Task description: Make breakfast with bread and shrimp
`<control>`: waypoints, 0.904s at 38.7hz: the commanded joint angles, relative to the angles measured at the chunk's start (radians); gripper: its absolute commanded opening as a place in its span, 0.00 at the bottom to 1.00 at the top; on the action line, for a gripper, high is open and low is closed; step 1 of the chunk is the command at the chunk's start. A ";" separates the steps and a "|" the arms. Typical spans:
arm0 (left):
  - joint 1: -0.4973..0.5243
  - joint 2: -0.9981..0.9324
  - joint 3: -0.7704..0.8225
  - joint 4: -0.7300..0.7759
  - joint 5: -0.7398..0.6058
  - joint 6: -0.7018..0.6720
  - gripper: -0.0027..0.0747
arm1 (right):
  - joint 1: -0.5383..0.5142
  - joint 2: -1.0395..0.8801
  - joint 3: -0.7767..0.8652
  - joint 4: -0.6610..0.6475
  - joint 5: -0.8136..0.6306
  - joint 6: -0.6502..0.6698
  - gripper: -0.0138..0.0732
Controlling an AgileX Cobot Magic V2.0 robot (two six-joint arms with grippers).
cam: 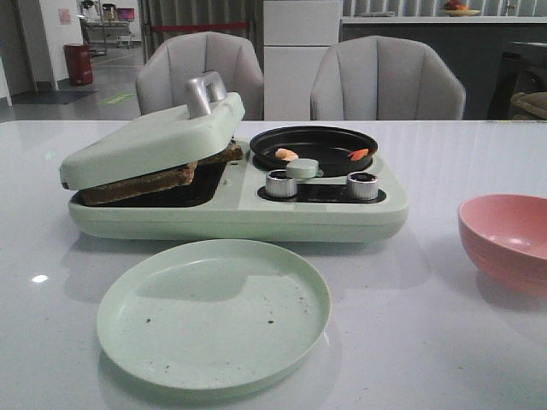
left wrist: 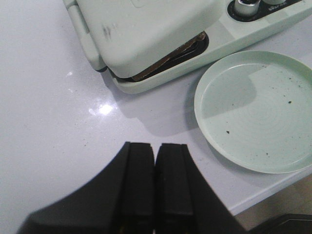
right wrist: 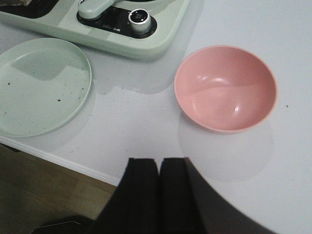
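A pale green breakfast maker [cam: 256, 213] stands mid-table. Its left lid [cam: 154, 141] rests nearly shut on the bread [cam: 145, 181], whose brown crust edge shows in the gap; the edge also shows in the left wrist view [left wrist: 165, 58]. Two orange-pink shrimp, one at the left [cam: 286, 155] and one at the right [cam: 359, 155], lie in the small black pan [cam: 314, 143]. My left gripper [left wrist: 155, 146] is shut and empty above the table, near the maker's front left corner. My right gripper [right wrist: 159, 161] is shut and empty over the table's front edge, near the pink bowl [right wrist: 225, 87].
An empty pale green plate [cam: 214, 316] with dark crumbs lies in front of the maker. The pink bowl [cam: 506, 239] sits at the right. Two silver knobs [cam: 280, 183] stand on the maker's front. Two grey chairs [cam: 385, 81] stand behind the table.
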 commanded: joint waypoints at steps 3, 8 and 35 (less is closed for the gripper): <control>0.002 -0.002 -0.028 -0.001 -0.068 -0.013 0.16 | 0.002 -0.001 -0.025 -0.002 -0.066 -0.011 0.18; 0.024 -0.072 -0.003 0.049 -0.117 -0.013 0.16 | 0.002 -0.001 -0.025 -0.002 -0.065 -0.011 0.18; 0.361 -0.754 0.579 0.041 -0.561 -0.013 0.16 | 0.002 -0.001 -0.025 -0.001 -0.066 -0.011 0.18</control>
